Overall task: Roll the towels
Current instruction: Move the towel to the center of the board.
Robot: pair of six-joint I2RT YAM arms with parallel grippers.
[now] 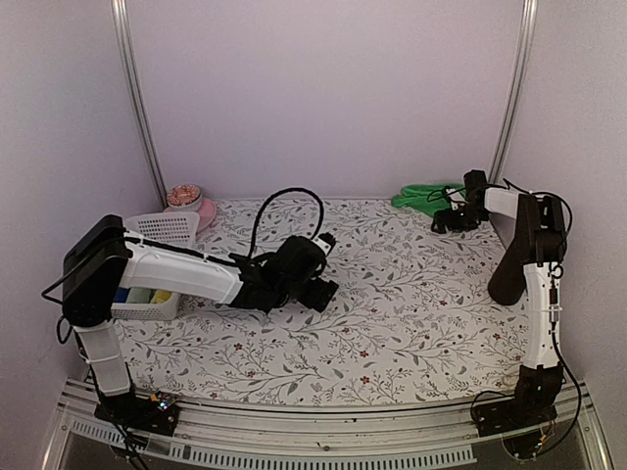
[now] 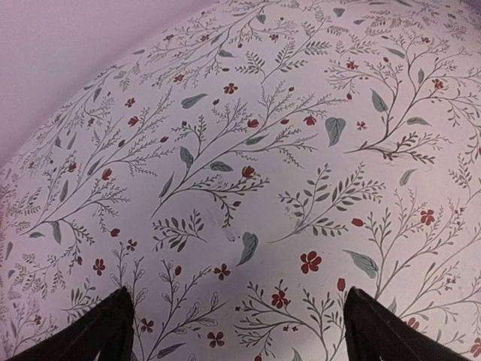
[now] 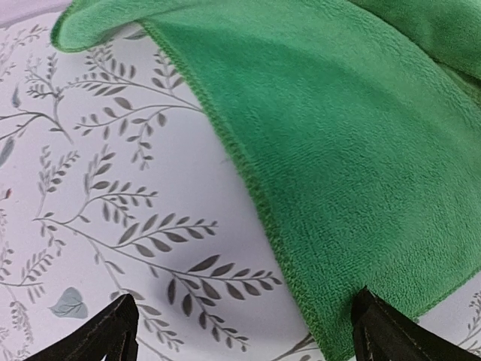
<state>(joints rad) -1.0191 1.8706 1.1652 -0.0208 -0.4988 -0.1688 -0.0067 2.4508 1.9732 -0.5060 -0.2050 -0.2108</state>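
Green towel [image 3: 361, 150] bunched at table's 1 o'clock corner. Plush, limp, light; I judge it will sag and drag. I'd pinch stitched hem [image 3: 254, 197]. Right gripper [image 3: 252, 342] wide, empty, hovering over hem. Left gripper [image 2: 240, 335] wide, empty, over tablecloth [image 2: 225, 150] near centre.

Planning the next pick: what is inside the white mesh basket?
A yellow-lime item and a blue item show at the near end of the white mesh basket. The left arm crosses over it and covers the middle.
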